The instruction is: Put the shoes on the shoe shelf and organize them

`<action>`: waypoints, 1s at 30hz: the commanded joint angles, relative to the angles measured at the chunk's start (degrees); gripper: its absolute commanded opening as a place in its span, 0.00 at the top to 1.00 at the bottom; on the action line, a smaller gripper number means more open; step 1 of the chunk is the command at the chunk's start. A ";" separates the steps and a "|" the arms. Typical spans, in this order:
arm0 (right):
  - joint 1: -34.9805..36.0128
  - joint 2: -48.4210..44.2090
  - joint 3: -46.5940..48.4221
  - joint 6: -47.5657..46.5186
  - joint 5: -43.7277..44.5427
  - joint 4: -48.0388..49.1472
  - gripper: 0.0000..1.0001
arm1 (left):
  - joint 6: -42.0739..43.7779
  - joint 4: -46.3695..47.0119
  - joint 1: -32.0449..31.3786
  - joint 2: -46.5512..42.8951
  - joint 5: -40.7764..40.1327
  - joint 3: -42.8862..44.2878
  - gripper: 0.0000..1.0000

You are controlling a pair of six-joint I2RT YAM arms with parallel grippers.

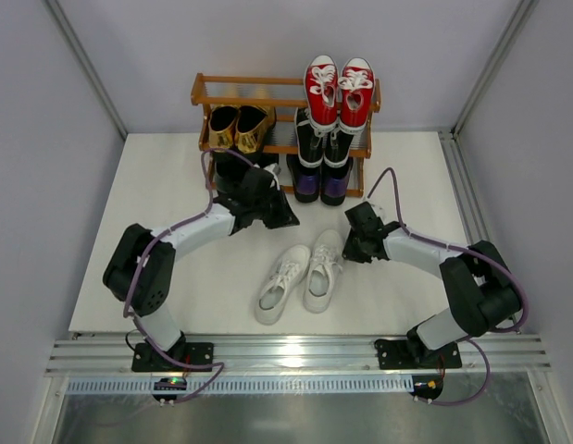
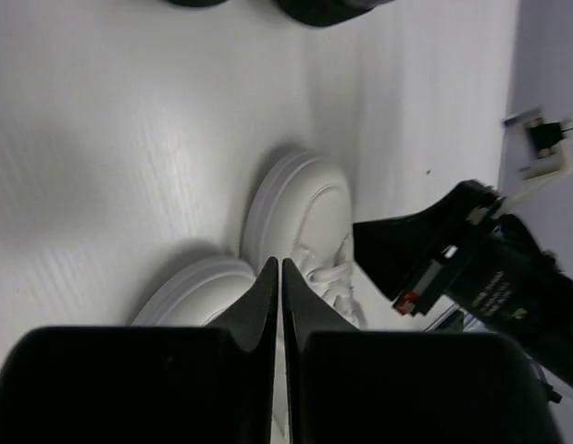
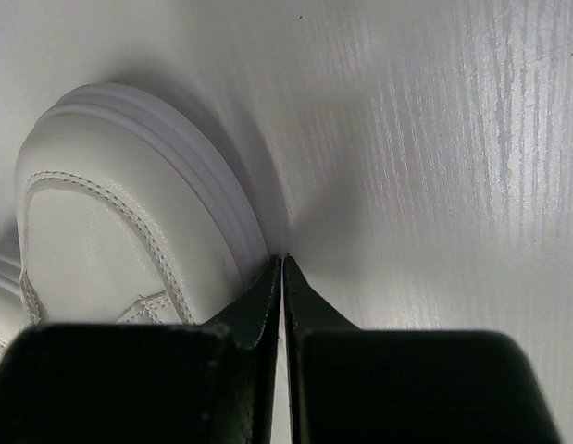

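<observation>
Where white sneakers (image 1: 321, 270) lie, tabletop (image 1: 156, 176), grey walls (image 1: 267, 37)

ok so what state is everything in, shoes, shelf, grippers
shoe shelf: upright, partly filled
red sneakers: on its top tier, right side
gold loafers: on it, left side
purple loafers: low at its right
white sneakers: on the table, upright, side by side
left gripper: shut, empty
right gripper: shut, empty

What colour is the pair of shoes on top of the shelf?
The red shoes have white toes and white laces; the top external view shows them best.
</observation>
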 commanded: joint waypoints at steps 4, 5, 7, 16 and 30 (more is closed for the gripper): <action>0.36 -1.24 0.66 -1.08 -2.37 1.96 0.96 | -0.26 6.14 -0.17 -1.92 -0.30 0.74 1.00; 0.36 -1.42 0.22 -1.08 -2.37 1.95 0.96 | 0.00 5.69 -0.17 -3.76 -0.92 -0.05 1.00; 0.27 -2.21 -0.31 -0.90 -2.37 1.87 0.96 | 0.18 1.77 -0.26 -7.01 -5.38 -2.43 1.00; 2.55 -6.16 -3.30 0.33 -3.52 1.69 0.96 | -2.89 -20.31 -1.31 -35.31 -25.97 -12.35 1.00; 7.21 -7.93 -4.44 2.00 -2.55 0.64 0.96 | -12.91 -32.36 -12.74 -45.00 -21.05 -28.27 1.00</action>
